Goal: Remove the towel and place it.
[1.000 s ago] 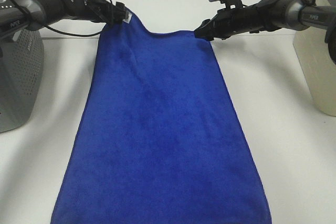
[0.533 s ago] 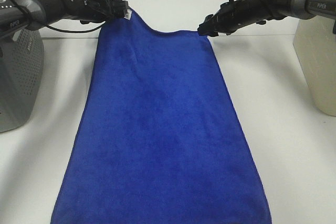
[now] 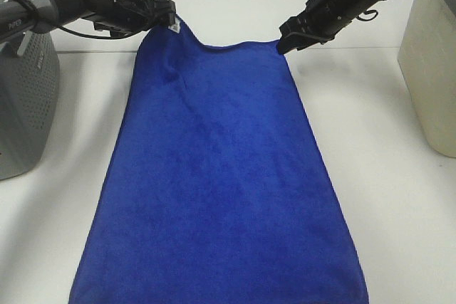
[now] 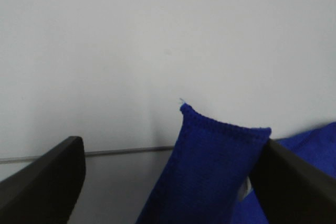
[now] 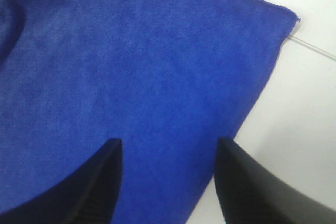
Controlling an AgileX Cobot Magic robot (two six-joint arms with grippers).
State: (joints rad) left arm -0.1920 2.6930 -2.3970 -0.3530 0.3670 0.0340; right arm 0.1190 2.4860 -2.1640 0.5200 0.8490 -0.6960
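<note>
The towel [image 3: 214, 176] is a single royal-blue plush cloth spread lengthwise on the white worktop [image 3: 385, 197], its near end running out of the overhead view and its far edge raised only at the left corner. One small white tag [image 3: 173, 25] shows at the far left corner. Two grippers are at that far edge. The left gripper [image 3: 165, 18] sits at the tagged corner; in its wrist view that corner [image 4: 210, 171] stands up between widely parted fingers [image 4: 44, 179], touching one of them, so the jaws are open and not clamped. The right gripper [image 3: 283, 42] is at the other far corner, its fingers [image 5: 100, 182] spread wide over flat cloth, holding nothing. Two containers flank the towel: a grey perforated basket [image 3: 25, 105] to the left and a cream bin [image 3: 431, 76] to the right; their contents cannot be seen.
</note>
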